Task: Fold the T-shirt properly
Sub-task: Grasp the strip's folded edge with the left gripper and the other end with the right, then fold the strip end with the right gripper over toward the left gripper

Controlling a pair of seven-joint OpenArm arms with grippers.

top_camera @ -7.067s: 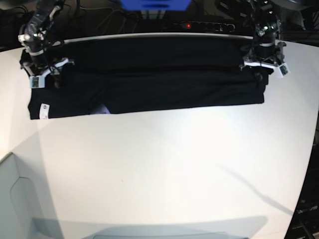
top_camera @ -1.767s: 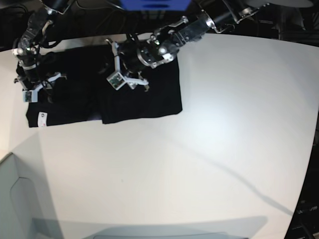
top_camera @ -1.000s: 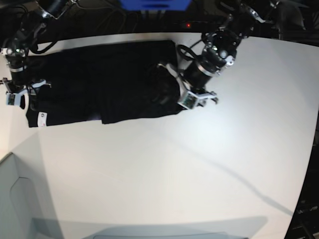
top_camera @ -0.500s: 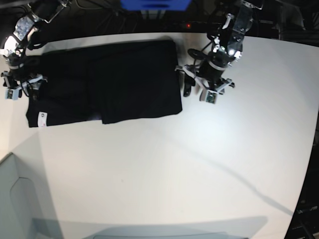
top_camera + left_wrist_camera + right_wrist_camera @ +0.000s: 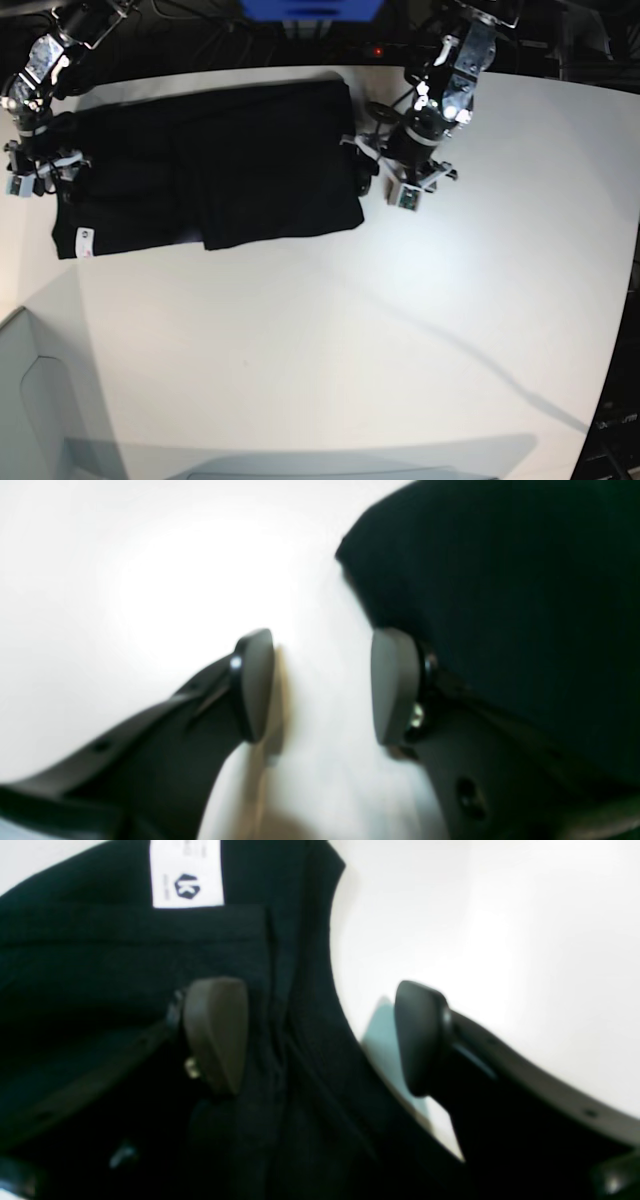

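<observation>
Base view shows the T-shirt [image 5: 215, 170] lying flat as a dark rectangle on the white table [image 5: 400, 330], close to the far edge and toward the far left corner, with a doubled panel covering its right-hand part and a single-thickness strip left exposed on the side nearer the table's left edge, where the small white tag [image 5: 83, 240] sits near the front corner of the cloth. The left gripper [image 5: 385, 180] stands just beside the garment's right edge; in the left wrist view its jaws are parted with only bare table between them and the black cloth edge lying off to one side, so it holds nothing. The right gripper [image 5: 35, 178] is over the opposite end of the shirt; in the right wrist view its jaws are spread wide, one finger over the layered hem near the tag and the other over the table, again with nothing pinched. Judging from this, the lengthwise folds and one crosswise fold look done, giving a tidy band with one end laid over the middle. What seems left is to bring the tagged end across the doubled panel, or fold again to a compact packet, and smooth the edges; the print is not clearly visible from here.
</observation>
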